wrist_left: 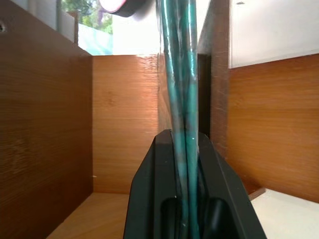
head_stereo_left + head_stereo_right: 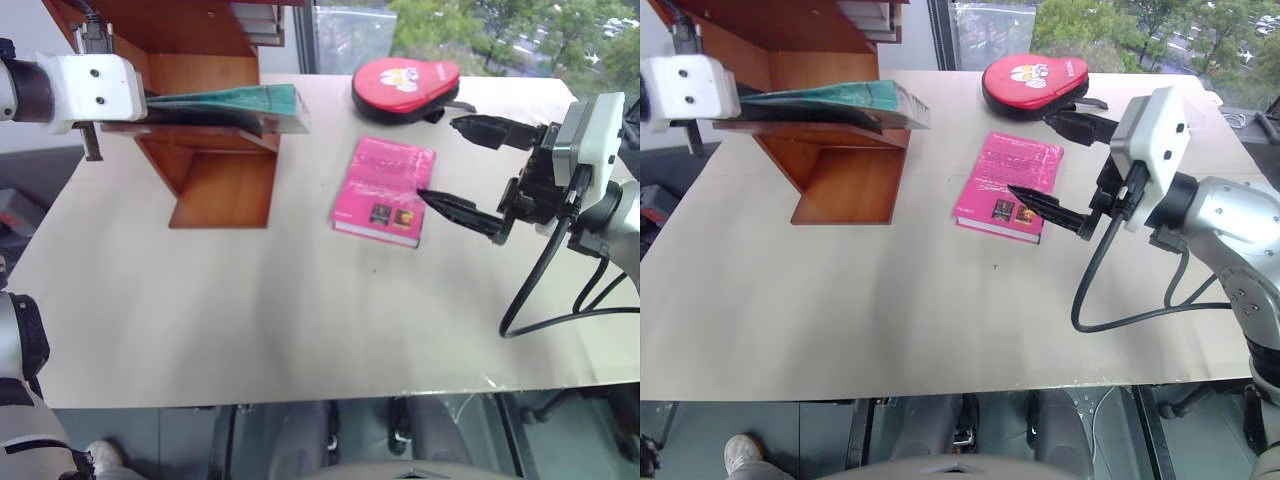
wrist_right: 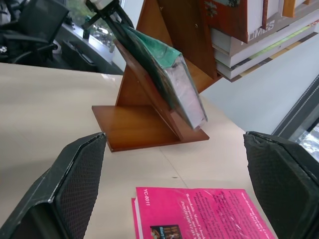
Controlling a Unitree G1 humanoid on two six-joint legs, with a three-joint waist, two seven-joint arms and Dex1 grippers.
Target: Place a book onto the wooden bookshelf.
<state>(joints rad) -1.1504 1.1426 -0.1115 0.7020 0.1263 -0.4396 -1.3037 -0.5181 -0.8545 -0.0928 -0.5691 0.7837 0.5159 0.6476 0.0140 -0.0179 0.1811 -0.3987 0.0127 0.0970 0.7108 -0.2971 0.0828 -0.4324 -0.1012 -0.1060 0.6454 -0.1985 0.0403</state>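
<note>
The placing step is in hand; the left gripper [image 1: 187, 199] is clasping the book [image 2: 235, 103] by its edge, its two black fingers [image 1: 149, 199] pinching the teal cover between them, and the book is lying flat on a board of the bookshelf [image 2: 215, 180], one end jutting past the shelf's front edge toward the middle of the table [image 2: 300, 320]. Whether the fingers are starting to loosen cannot be told; the book is looking held. The right gripper [image 2: 465, 165] is hanging well clear of the bookshelf, over the table on the far side of the pink book [image 2: 385, 190], jaws spread wide and empty; a red case [image 2: 405, 88] is lying beyond the pink book, away from the shelf. Judging by this, the next move is calling for a release and a straight withdrawal, so the book is not dragged back off the shelf.
</note>
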